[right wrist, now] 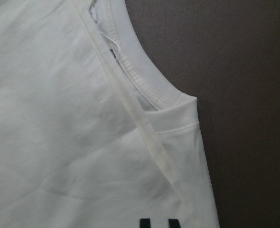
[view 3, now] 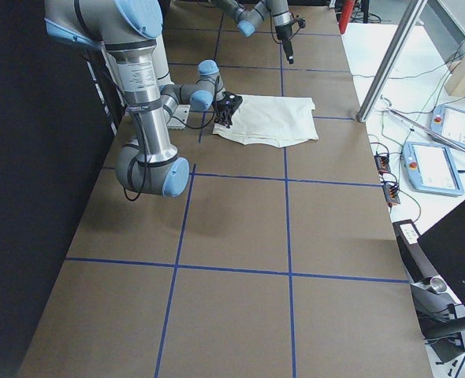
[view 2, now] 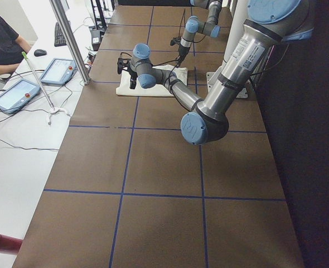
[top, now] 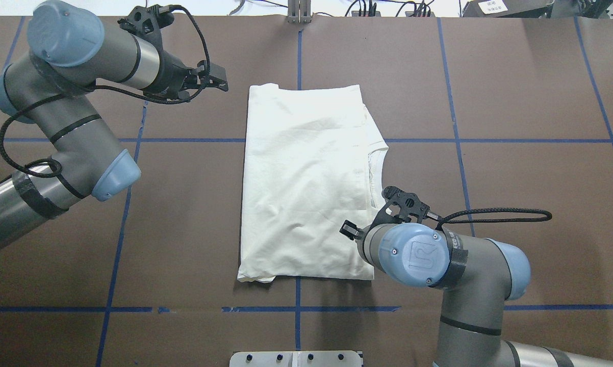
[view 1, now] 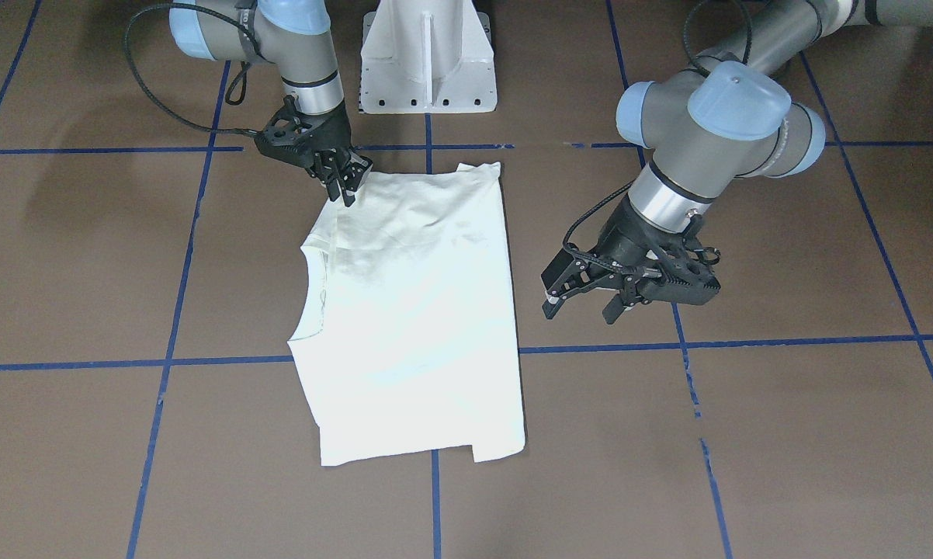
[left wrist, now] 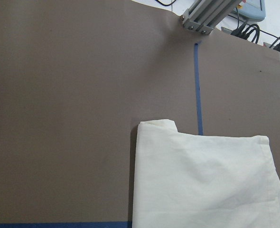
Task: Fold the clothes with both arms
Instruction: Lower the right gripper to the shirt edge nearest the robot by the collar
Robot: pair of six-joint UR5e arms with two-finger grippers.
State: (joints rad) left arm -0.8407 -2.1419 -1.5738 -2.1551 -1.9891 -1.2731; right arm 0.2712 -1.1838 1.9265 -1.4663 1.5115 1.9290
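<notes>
Lying folded on brown blue-taped table (view 1: 86, 256), T-shirt (view 1: 412, 310); left jaws apart, right jaws closing.

We are looking down from behind the pedestal base (top: 296, 359) and, facing it, from across the table (view 1: 86, 272); side cameras are viewing along it, wrist cameras hovering close; all are sharing the T-shirt (top: 306, 178).

We see open bench (top: 490, 204) round the shirt (top: 306, 178); the white pedestal (view 1: 428, 54) stands near one edge, the right arm (top: 424, 255) over a corner.
</notes>
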